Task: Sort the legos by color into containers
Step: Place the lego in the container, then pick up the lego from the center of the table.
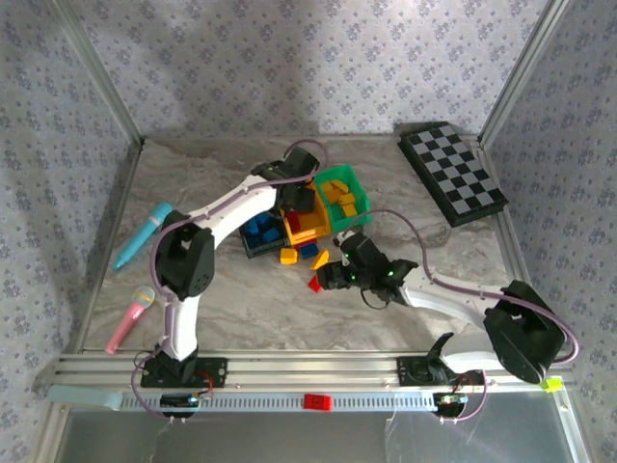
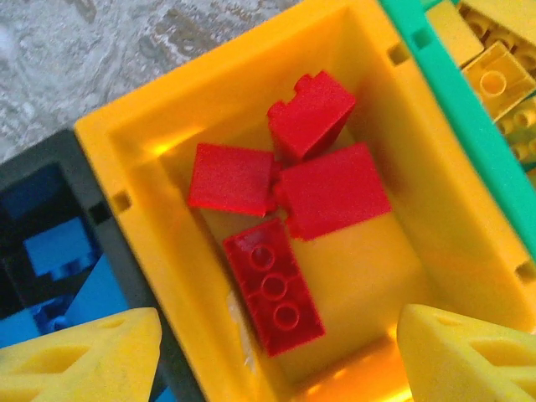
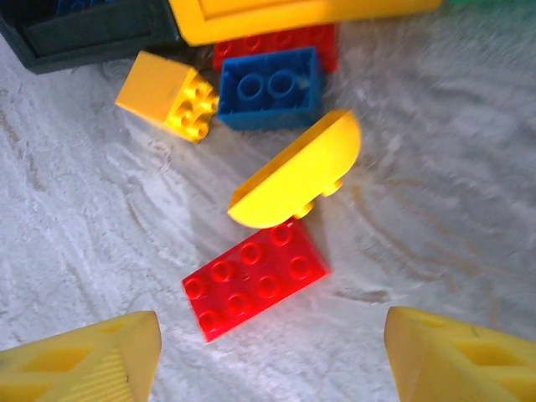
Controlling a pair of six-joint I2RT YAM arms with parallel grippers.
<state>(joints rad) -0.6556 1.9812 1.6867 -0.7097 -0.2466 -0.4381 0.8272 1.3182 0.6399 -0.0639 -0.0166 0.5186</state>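
Red brick (image 3: 254,278), yellow brick (image 3: 295,172) lie below spread jaws.

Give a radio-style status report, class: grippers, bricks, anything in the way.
Left gripper open above yellow bin, four red bricks inside. Right gripper open over loose red brick on table. Yellow rounded brick crowds its far edge.

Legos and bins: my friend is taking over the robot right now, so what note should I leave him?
Left gripper: open, empty, over the yellow bin, which holds four red legos.
Right gripper: open, empty, over a flat red lego on the table.
Done: blue legos in the black bin, yellow legos in the green bin.
Left: the flat red lego, a rounded yellow lego, a blue lego, a small yellow lego, another red lego behind the blue.
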